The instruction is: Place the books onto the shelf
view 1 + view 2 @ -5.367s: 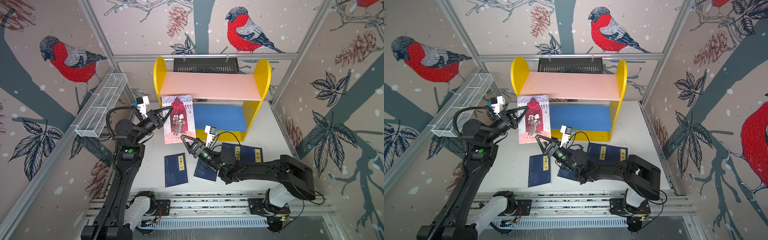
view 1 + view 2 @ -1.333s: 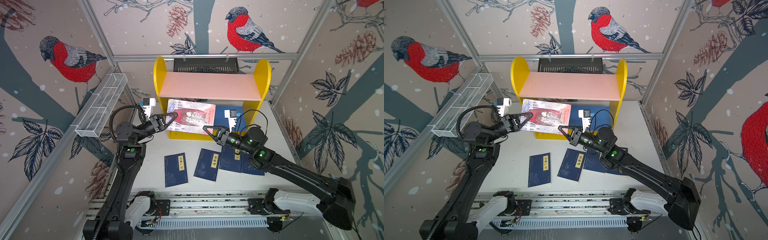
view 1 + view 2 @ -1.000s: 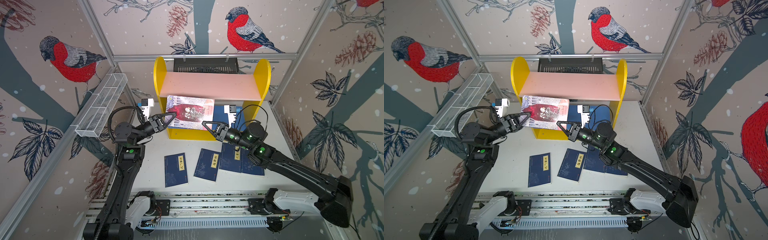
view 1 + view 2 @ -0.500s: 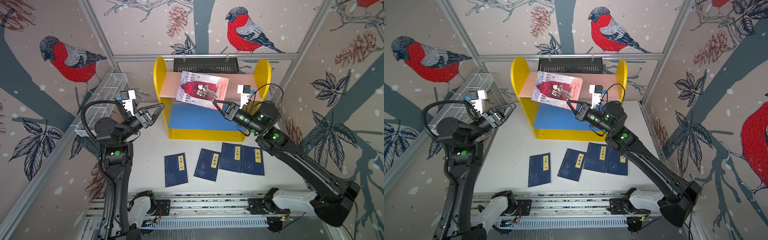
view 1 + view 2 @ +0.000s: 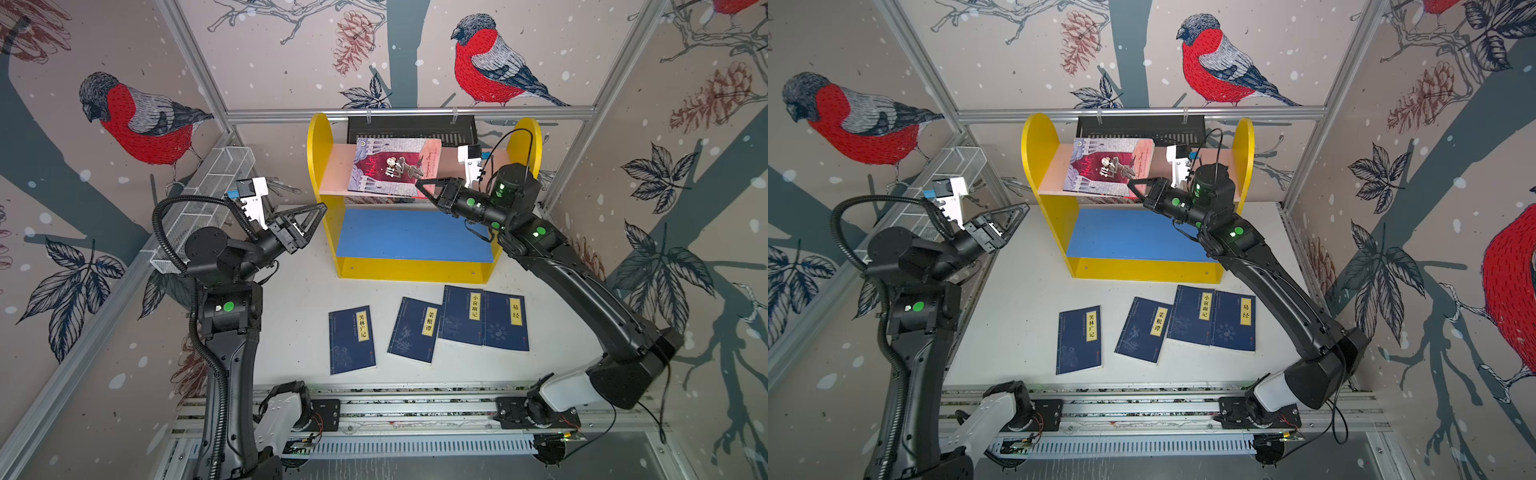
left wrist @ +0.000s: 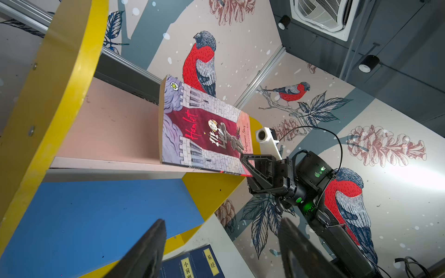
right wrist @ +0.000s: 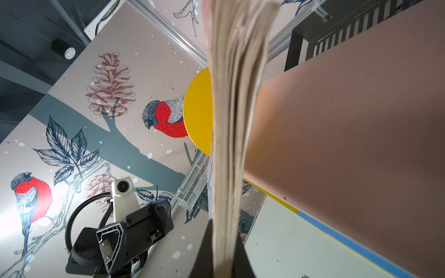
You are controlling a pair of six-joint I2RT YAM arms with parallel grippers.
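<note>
The grey-and-red illustrated book (image 5: 392, 168) (image 5: 1108, 166) (image 6: 202, 134) hangs tilted over the pink upper board (image 5: 336, 174) of the yellow-sided shelf (image 5: 318, 158). My right gripper (image 5: 422, 185) (image 5: 1133, 185) (image 7: 222, 231) is shut on its right corner, and the page edge (image 7: 233, 120) fills the right wrist view. The book's near edge lies along the board's front edge; whether it touches I cannot tell. My left gripper (image 5: 313, 220) (image 5: 1017, 218) (image 6: 222, 223) stands open and holds nothing, left of the shelf. Several navy books (image 5: 351, 338) (image 5: 415, 328) (image 5: 463, 313) lie flat on the table before the shelf.
The blue lower board (image 5: 407, 237) is bare. A black slotted tray (image 5: 411, 126) hangs on the back wall behind the shelf. A white wire mesh basket (image 5: 208, 199) is fixed to the left wall close behind my left arm. The arms' rail (image 5: 415, 411) runs along the front.
My left gripper let go of the illustrated book, opened and drew back to the left. My right gripper carried the book up from in front of the lower tier to the pink board.
</note>
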